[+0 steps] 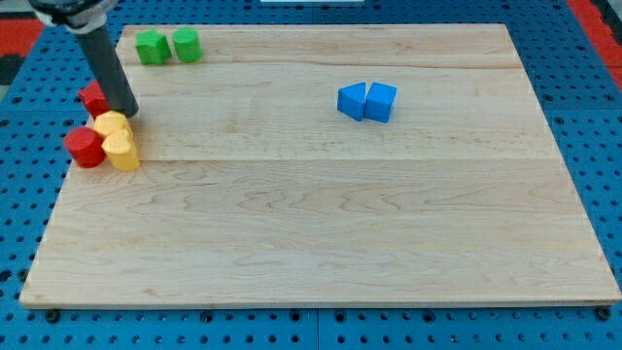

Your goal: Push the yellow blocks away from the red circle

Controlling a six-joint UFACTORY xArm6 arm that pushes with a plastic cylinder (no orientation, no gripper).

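Item one, your wooden board (321, 224) carried no legible writing or labels and lay on a blue pegboard (583, 117). Item two, your rod (105, 60) had no jaws to open or shut, and my tip (127, 111) stood at the view's left, touching the upper yellow block (112, 125), with a red block (93, 97) just left of it. Remaining stock: lower yellow block (121, 150) touching the red circle (85, 148); two green blocks (167, 46) at top left; two blue blocks (367, 101) side by side.

My tip (129, 112) touches the yellow blocks' (117, 139) top.
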